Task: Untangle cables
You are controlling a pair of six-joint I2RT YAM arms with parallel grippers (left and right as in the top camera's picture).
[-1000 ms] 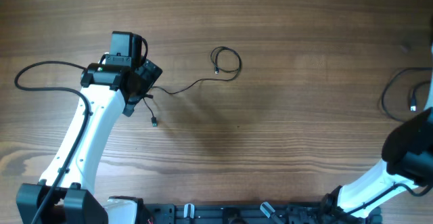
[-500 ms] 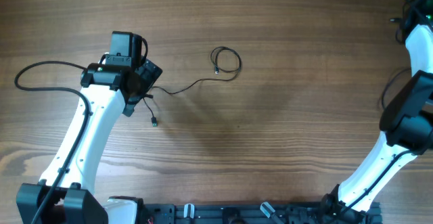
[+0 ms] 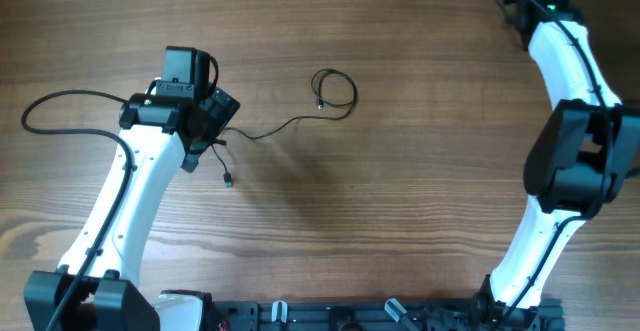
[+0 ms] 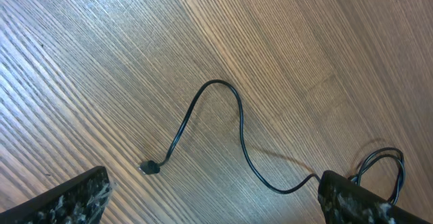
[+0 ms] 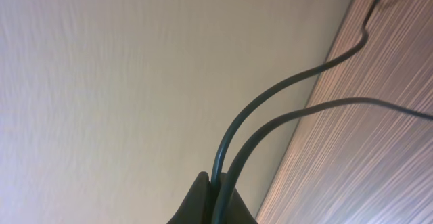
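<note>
Where the overhead camera looks down, one thin black cable (image 3: 283,126) lies on the table (image 3: 420,201), running from the left gripper (image 3: 216,129) toward two o'clock into one loop. Left wrist: jaws wide apart, empty. Right wrist: jaws of the right gripper (image 5: 213,198) pinch two cable strands (image 5: 270,126).

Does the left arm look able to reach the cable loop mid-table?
Probably yes: the cable loop lies on open table near the open left tool, with only its own strand between.
</note>
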